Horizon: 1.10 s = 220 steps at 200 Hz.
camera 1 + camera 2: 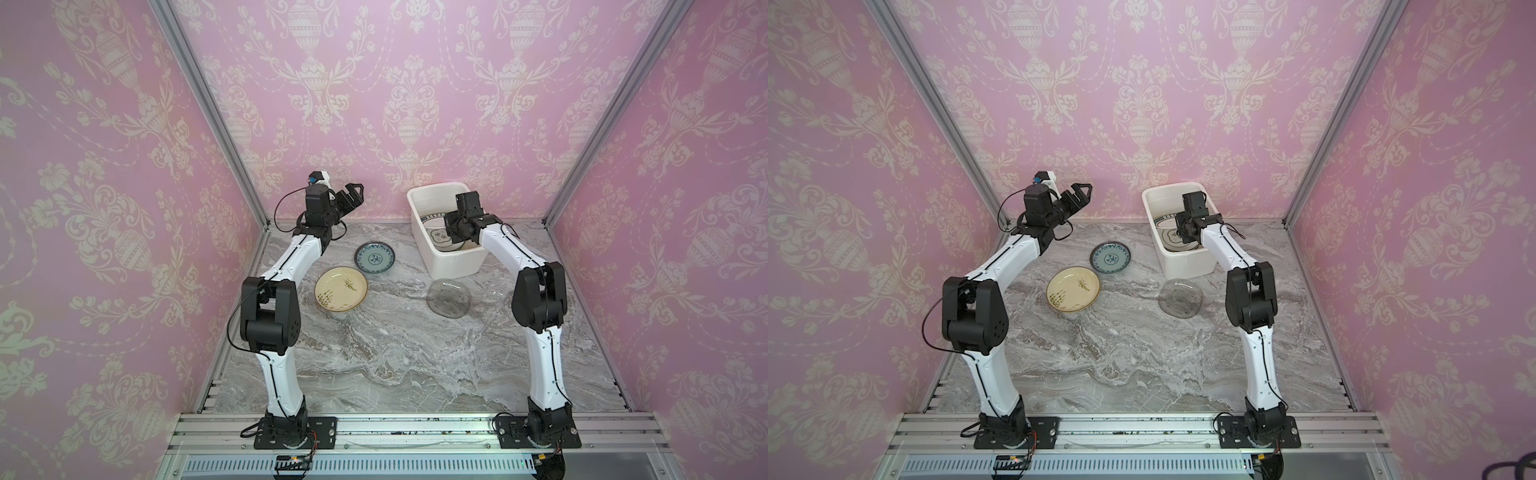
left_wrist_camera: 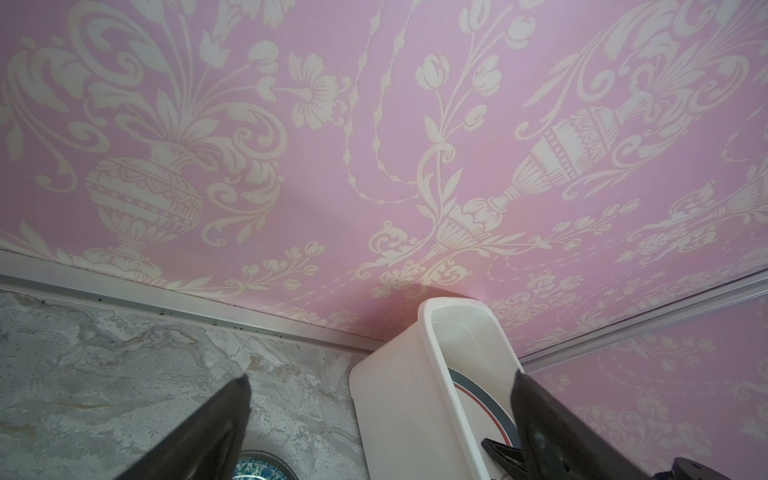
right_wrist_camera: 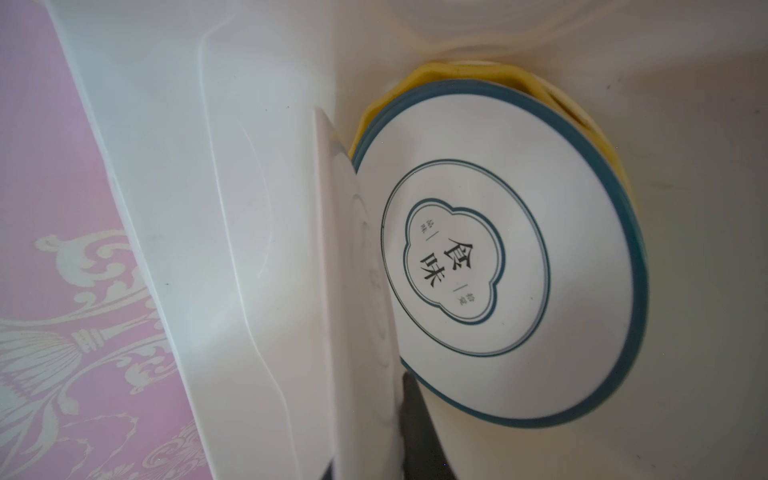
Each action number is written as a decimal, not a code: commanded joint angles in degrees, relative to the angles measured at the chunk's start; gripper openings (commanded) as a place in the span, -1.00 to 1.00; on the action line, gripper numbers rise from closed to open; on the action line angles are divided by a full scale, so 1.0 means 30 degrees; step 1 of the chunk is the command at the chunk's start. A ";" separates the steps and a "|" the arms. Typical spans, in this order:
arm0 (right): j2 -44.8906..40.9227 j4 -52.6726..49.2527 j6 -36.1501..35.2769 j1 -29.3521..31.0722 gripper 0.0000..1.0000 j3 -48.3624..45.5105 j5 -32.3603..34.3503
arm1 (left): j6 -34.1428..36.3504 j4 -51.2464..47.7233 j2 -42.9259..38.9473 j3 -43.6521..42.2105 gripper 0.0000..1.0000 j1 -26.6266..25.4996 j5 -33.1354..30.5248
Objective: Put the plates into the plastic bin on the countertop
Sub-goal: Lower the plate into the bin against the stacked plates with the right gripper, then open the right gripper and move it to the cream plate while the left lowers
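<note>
My right gripper (image 3: 374, 415) reaches down into the white plastic bin (image 1: 415, 199) and is shut on a white plate (image 3: 353, 257) held on edge; its rim carries a dark band (image 2: 469, 384). Flat beneath it lies a teal-rimmed white plate (image 3: 498, 249) over yellow plates (image 3: 419, 79). My left gripper (image 1: 355, 195) hangs open and empty, raised over the far left of the countertop (image 1: 395, 365). On the countertop lie a blue-patterned plate (image 1: 374, 257), a cream plate (image 1: 340, 294) and a clear glass plate (image 1: 449, 298). A second glass plate (image 1: 494, 309) is partly hidden by the right arm.
The bin stands against the back wall at the right. Pink papered walls with metal frame posts (image 1: 208, 104) close in the back and both sides. Both arm bases (image 1: 295, 432) sit on a rail along the front edge.
</note>
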 commanded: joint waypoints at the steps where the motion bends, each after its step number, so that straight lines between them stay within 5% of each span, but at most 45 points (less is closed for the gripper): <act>1: 0.0858 -0.1893 0.1183 -0.0315 -0.83 0.0202 0.0040 | -0.0320 -0.0304 0.0448 0.0544 0.99 0.0172 0.0580; 81: 0.1471 -0.2757 0.1425 -0.0316 -0.76 0.0552 -0.0031 | -0.0988 0.0127 0.0817 0.0337 0.99 0.0497 0.0633; 106: 0.1647 -0.2996 0.1447 -0.0338 -0.51 0.0749 -0.0228 | -0.1089 0.0092 0.0967 0.0480 0.99 0.0600 0.0611; 149: 0.1907 -0.3815 0.1185 -0.0375 0.24 0.1327 -0.0470 | -0.1247 0.0028 0.1214 0.0773 0.99 0.0719 0.0545; 220: 0.3010 -0.5284 0.0844 -0.0522 0.75 0.3291 -0.1155 | -0.1008 -0.0670 0.1286 0.1340 0.99 0.0807 0.0343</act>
